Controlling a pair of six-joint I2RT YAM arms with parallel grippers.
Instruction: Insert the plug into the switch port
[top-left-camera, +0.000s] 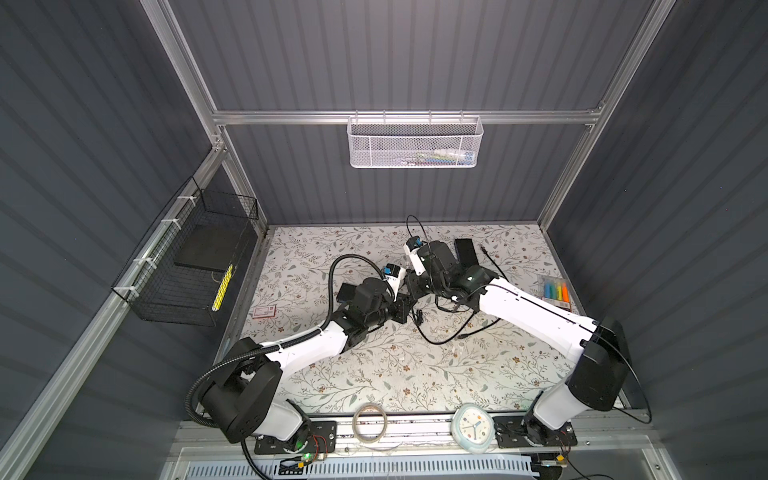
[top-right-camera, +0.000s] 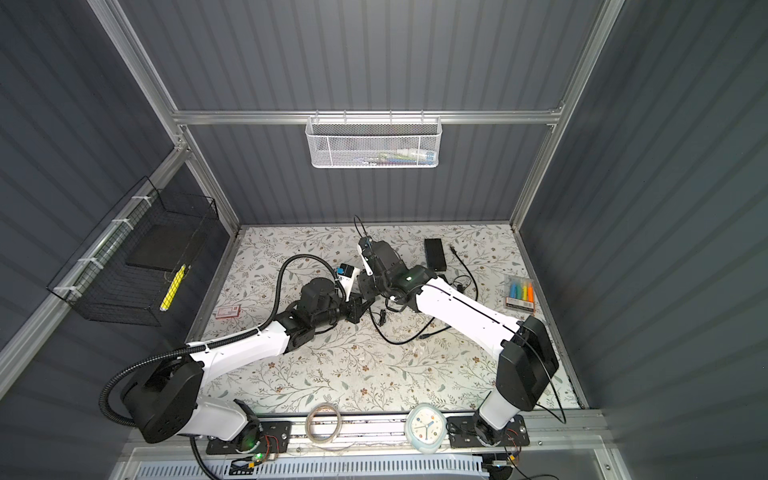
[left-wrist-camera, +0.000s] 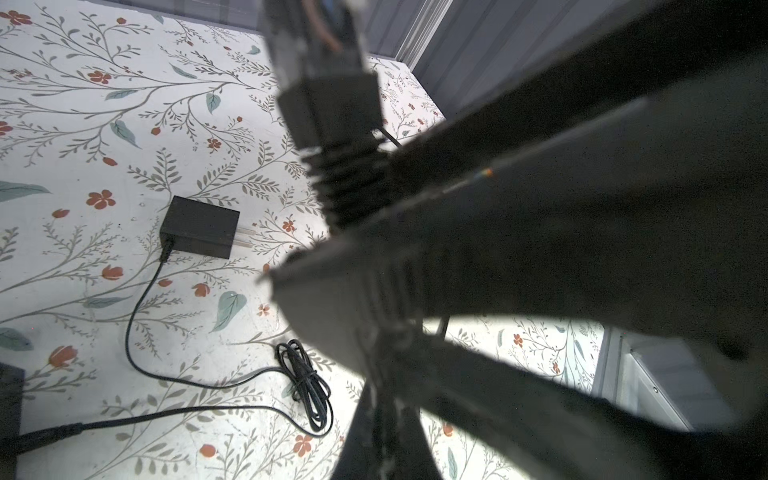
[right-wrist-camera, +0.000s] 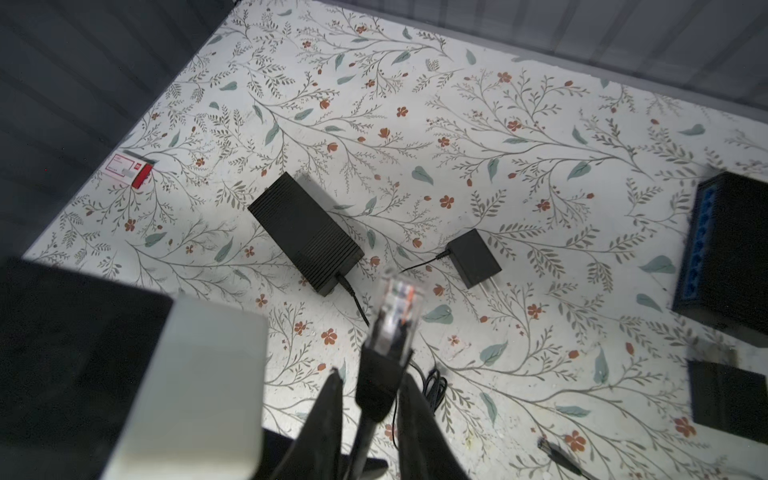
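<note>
Plug is held by its cable in the left claw, with the right claw closing around it. It is held off the counter, well apart from the switch, so the tip is left free for the ports. Left claw is closed, farther from the switch; what is pinched is the plug's cable.

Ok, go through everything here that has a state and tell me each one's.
Ethernet plug: held aloft, not in any port.
right gripper: closing around the Ethernet plug.
left gripper: shut.
network switch: lying flat, visible ports look empty.
wall adapter: lying flat, prongs bare.
black ribbed box: cord plugged in.
cord bundle: coiled.
</note>
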